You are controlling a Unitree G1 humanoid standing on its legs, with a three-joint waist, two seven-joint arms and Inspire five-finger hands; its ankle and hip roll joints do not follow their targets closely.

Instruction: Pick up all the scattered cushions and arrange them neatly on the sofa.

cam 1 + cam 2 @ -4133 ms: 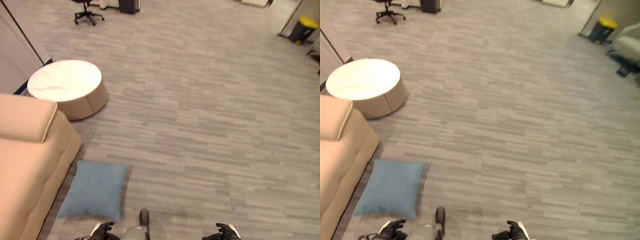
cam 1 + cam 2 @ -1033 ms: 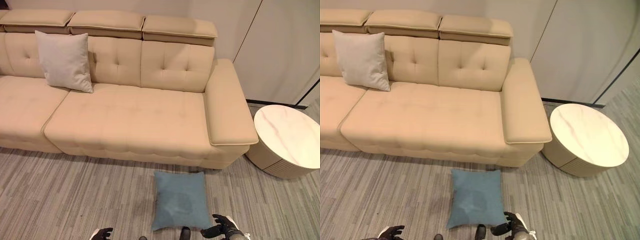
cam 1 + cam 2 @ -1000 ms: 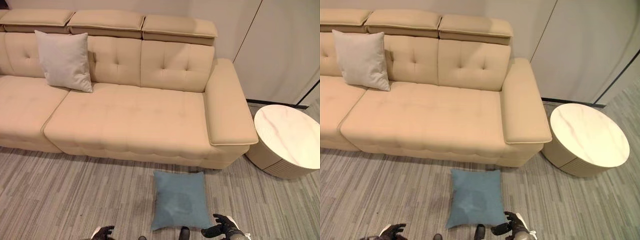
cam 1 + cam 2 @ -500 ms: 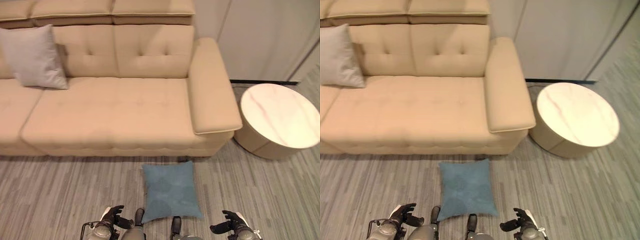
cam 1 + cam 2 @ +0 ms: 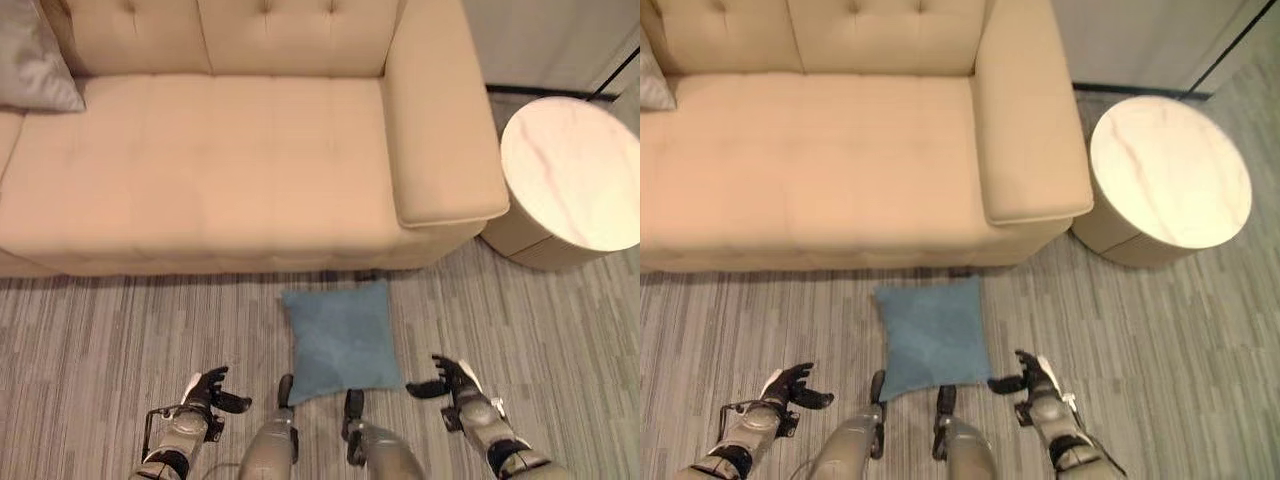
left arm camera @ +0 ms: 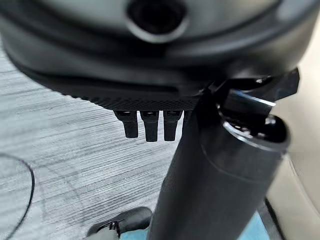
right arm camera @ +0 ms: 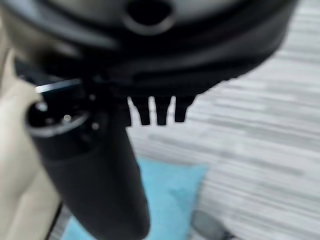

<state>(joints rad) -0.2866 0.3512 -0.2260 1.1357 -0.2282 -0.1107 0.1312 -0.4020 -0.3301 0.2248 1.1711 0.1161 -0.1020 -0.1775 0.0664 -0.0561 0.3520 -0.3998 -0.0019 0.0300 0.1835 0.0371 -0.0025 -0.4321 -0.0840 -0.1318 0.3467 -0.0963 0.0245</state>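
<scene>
Risk: blue cushion (image 5: 339, 337) lies flat on the carpet (image 5: 90, 340) between both hands, just inside the right hand (image 5: 452, 385); left hand (image 5: 205, 393) farther off. Both relaxed, empty. One-sided grab could fold or drop it short of the sofa (image 5: 220, 160).

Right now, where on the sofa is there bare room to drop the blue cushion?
The beige tufted sofa's wide seat is bare from the grey cushion at its left end to the right armrest. The blue square cushion lies on the striped carpet, between the open left hand and the open right hand. The round marble-topped side table is bare too.
</scene>
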